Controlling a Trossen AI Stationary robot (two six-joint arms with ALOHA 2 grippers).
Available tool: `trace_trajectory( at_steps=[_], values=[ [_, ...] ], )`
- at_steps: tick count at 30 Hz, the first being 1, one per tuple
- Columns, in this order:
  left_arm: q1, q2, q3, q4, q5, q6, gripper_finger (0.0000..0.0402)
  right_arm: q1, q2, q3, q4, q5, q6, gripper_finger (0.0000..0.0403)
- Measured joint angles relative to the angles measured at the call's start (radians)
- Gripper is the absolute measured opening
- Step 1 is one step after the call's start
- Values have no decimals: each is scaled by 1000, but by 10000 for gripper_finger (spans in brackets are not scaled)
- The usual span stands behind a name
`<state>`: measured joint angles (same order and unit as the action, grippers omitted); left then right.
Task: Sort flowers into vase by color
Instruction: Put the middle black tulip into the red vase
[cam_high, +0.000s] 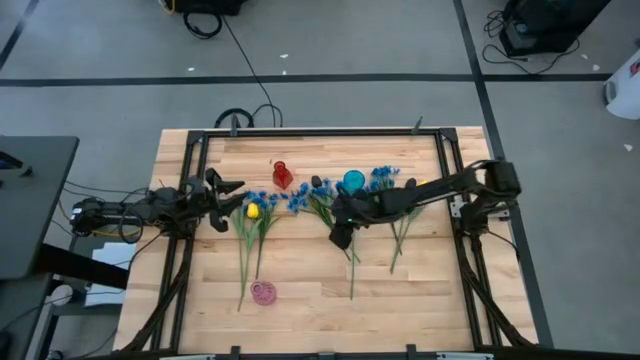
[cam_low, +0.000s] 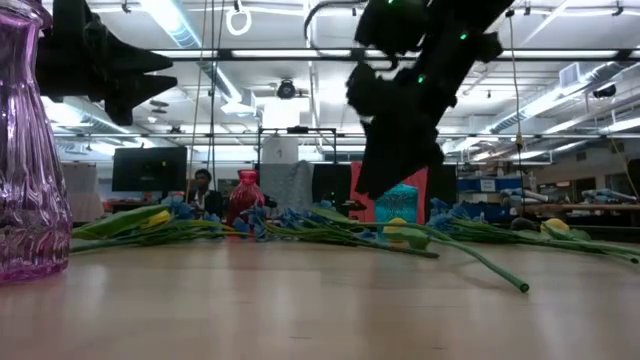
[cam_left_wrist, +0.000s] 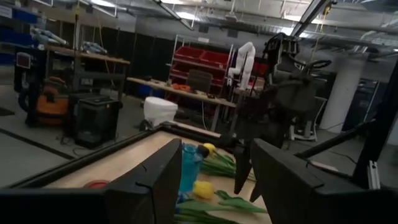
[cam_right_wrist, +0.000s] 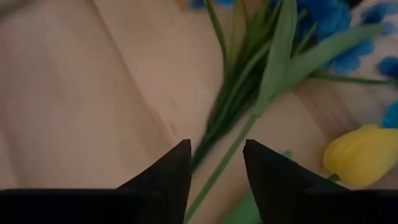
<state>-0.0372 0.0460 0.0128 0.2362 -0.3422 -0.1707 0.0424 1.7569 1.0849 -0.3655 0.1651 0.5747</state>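
Observation:
Artificial flowers lie on the wooden table in three loose bunches. The left bunch (cam_high: 250, 225) has a yellow tulip (cam_high: 252, 210) and blue blossoms. The middle bunch (cam_high: 335, 240) and the right bunch (cam_high: 402, 235) stretch long green stems toward the near edge. My right gripper (cam_high: 340, 238) hangs open above the middle bunch, pointing down; in the right wrist view (cam_right_wrist: 214, 146) its fingers stand over a green stem (cam_right_wrist: 224, 168) without touching it. My left gripper (cam_high: 236, 197) waits open near the left bunch's blossoms, held level above the table (cam_left_wrist: 214, 186).
A red vase (cam_high: 282, 175) and a teal vase (cam_high: 353, 181) stand behind the flowers toward the far edge. A pink glass vase (cam_high: 263, 292) stands near the near edge, large at the left of the low view (cam_low: 30, 150). Bare wood lies between the stems and the near edge.

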Motion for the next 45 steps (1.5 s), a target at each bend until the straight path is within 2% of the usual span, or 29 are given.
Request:
trace_trajectory(
  at_steps=[5,10,13,18,25,29,34,37,40,45],
  values=[
    [0,0,0,20,-10,15,198,-7,83,48,-30,-28,-23,149],
    [0,0,0,39,-76,65,198,-20,143,107,-117,-32,-20,139],
    [0,0,0,41,-110,85,198,-30,172,138,-153,-37,-3,126],
    [0,0,0,25,-110,88,198,-32,201,163,-190,-55,6,89],
    [0,0,0,22,-109,88,198,-32,193,166,-214,-52,6,16],
    [0,0,0,20,-108,88,198,-31,153,166,-198,-31,0,20],
    [0,0,0,20,-107,88,198,-28,57,166,-185,65,-8,25],
    [0,1,0,20,-130,71,198,-18,-5,166,-121,133,-72,14],
    [1,29,0,22,-185,46,198,-18,-45,166,38,146,-183,15],
    [8,138,0,40,-189,31,198,-71,-35,166,353,30,-343,35]
  ],
)
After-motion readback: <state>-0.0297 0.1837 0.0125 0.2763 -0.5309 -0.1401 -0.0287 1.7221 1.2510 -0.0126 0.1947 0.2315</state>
